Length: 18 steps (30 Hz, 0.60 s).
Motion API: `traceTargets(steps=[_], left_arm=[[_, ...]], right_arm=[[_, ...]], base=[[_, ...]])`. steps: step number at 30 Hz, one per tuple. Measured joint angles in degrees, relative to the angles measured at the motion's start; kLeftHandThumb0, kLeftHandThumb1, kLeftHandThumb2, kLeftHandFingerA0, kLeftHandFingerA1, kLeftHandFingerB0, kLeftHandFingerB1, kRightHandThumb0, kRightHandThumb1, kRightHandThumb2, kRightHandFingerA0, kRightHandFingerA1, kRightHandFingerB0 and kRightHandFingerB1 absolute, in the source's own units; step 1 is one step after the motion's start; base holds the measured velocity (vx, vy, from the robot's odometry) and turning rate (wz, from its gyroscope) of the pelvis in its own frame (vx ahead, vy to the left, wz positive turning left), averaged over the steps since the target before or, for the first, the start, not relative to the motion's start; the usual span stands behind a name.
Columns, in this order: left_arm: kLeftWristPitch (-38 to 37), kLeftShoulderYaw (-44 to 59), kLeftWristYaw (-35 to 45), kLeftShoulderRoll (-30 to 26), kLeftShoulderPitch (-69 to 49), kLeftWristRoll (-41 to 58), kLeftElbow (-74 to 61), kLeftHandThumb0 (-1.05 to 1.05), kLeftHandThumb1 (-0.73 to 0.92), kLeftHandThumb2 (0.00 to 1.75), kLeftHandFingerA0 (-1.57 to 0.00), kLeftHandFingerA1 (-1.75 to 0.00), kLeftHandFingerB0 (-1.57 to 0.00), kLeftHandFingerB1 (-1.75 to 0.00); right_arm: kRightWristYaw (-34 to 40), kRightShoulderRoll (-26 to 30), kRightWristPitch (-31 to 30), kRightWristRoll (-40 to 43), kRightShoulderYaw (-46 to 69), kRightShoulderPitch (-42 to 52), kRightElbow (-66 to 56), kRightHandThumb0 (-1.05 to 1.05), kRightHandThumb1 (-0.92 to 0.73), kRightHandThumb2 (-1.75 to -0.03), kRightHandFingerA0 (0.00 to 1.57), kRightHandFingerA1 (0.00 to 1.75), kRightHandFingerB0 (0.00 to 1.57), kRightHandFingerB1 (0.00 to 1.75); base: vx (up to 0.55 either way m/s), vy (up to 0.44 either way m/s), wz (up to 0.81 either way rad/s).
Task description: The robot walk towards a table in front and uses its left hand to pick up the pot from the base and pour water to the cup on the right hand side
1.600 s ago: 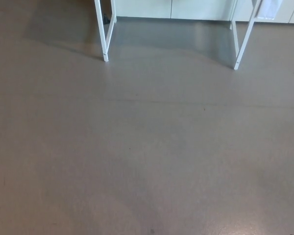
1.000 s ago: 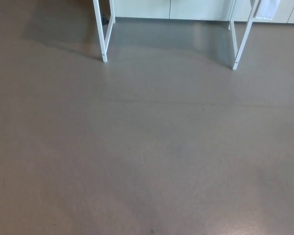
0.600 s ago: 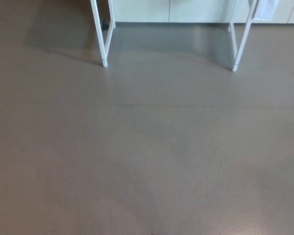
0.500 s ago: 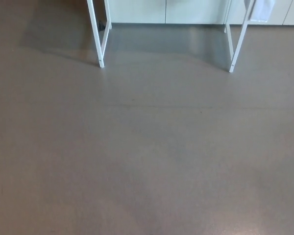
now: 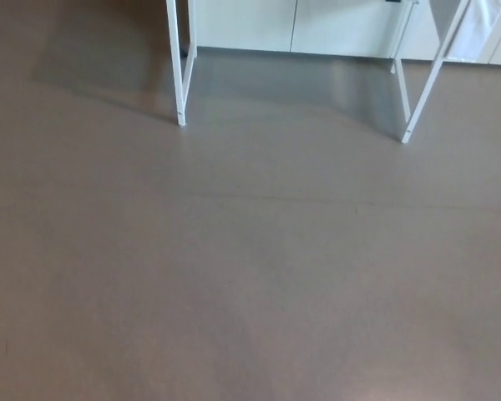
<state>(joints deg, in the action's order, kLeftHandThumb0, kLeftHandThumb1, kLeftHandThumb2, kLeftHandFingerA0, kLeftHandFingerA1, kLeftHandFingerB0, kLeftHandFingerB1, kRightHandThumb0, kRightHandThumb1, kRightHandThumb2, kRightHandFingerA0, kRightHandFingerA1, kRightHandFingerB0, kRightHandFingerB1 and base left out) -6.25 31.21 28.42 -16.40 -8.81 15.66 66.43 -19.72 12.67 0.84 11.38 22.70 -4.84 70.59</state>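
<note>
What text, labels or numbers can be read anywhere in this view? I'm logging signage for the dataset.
None: no readable text shows.
The floor, the white table legs and the pale cabinet fronts are all unmarked.

Soft, even indoor light across the grey-brown floor [image 5: 250,267], no hard glare, just a pale sheen near the bottom right corner. A broad shadow falls under and to the left of the white table legs [image 5: 181,83], with a cooler reflection between them. Slightly soft all over, the legs faintly smeared; neither hand shows.
</note>
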Motion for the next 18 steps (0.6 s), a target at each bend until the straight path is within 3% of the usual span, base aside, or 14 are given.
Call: traceTargets(steps=[3, 4, 10, 18], left_arm=[[0.0, -0.3, 0.0, 0.0, -0.1, 0.3, 0.5, 0.02, 0.49, 0.53, -0.53, -0.41, -0.40, -0.37], [0.0, -0.4, 0.0, 0.0, -0.1, 0.3, 0.8, 0.00, 0.49, 0.53, -0.54, -0.42, -0.41, -0.37], [0.0, -1.2, -0.2, 0.5, 0.1, 0.5, 1.0, -0.02, 0.49, 0.53, -0.57, -0.42, -0.43, -0.38], [-0.4, -2.0, -0.2, 0.4, -0.4, 0.5, 1.1, 0.02, 0.50, 0.54, -0.55, -0.42, -0.44, -0.39]], right_arm=[[-0.2, 0.1, 0.2, 0.0, -0.2, 0.1, 0.1, -0.38, -0.22, -0.82, 0.56, 0.82, 0.32, 0.69], [-0.2, 0.1, 0.3, 0.0, -0.2, 0.2, 0.1, -0.31, -0.17, -0.88, 0.54, 0.77, 0.31, 0.66], [-0.3, 1.1, 0.3, 0.2, -0.4, 0.2, 0.1, -0.27, -0.14, -0.86, 0.63, 0.81, 0.35, 0.67], [-0.1, 1.1, 0.3, 0.2, -1.1, 0.4, 0.4, -0.28, -0.15, -0.87, 0.67, 0.82, 0.37, 0.68]], base=[[0.15, -0.155, 0.07], [0.13, -0.176, 0.24], [0.19, -0.253, 0.11], [0.17, 0.021, -0.11]])
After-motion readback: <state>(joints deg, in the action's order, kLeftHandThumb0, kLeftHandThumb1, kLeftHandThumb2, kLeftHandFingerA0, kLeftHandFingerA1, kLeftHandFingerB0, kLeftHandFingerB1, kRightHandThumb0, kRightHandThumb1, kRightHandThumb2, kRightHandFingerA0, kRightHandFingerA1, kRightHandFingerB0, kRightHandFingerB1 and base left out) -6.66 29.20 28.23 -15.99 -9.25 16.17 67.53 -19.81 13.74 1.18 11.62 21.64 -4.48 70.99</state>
